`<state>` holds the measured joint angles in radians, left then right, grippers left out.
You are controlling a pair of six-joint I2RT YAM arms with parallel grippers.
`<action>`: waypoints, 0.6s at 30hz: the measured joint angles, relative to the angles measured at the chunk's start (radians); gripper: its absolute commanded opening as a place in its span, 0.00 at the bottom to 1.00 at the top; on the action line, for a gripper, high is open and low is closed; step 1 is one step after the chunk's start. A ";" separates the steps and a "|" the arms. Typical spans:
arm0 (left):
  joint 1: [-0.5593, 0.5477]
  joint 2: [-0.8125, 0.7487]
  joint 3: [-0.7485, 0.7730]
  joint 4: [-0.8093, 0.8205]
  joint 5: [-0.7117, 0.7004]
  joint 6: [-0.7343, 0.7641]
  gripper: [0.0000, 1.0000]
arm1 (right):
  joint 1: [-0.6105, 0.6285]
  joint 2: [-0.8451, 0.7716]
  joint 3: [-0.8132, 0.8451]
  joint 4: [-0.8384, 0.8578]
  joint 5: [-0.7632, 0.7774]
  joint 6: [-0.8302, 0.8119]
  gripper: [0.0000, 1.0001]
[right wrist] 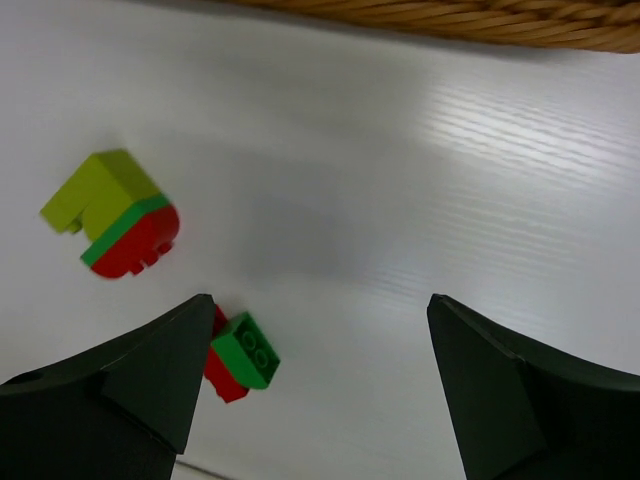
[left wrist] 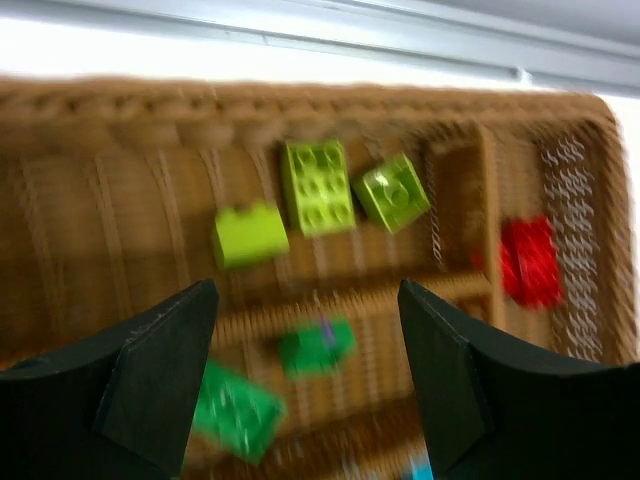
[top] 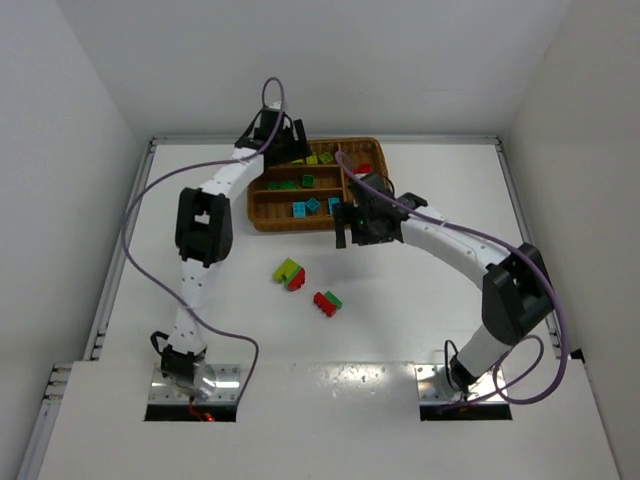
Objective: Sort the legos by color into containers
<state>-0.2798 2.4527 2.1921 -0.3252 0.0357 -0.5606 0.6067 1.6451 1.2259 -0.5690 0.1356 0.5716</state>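
The wicker tray [top: 262, 213] sits at the back of the table. Lime bricks [left wrist: 317, 185] lie in its top slot, dark green bricks [left wrist: 316, 346] in the middle slot, cyan bricks [top: 307, 207] in the bottom slot, and a red brick [left wrist: 527, 259] in the upright slot. My left gripper [top: 290, 145] hovers open and empty over the tray's top-left part. My right gripper [top: 352, 228] is open and empty just in front of the tray. On the table lie a lime-on-red stack [top: 289, 273] and a red-and-green stack [top: 326, 302]; both show in the right wrist view, the first [right wrist: 115, 212] and the second [right wrist: 240, 354].
White walls enclose the table on the left, back and right. Purple cables loop off both arms. The right arm's forearm [top: 450, 250] stretches across the right half of the table.
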 measured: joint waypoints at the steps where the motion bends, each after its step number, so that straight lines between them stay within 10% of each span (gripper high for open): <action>1: -0.003 -0.045 -0.049 -0.002 0.011 0.000 0.79 | 0.007 0.000 -0.006 0.010 -0.031 -0.010 0.88; 18: -0.072 -0.949 -0.912 -0.094 -0.169 -0.085 0.79 | 0.239 0.100 0.000 -0.015 -0.178 -0.151 1.00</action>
<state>-0.3523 1.5040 1.2800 -0.4191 -0.1333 -0.6453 0.8455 1.7447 1.2259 -0.5838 -0.0422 0.4210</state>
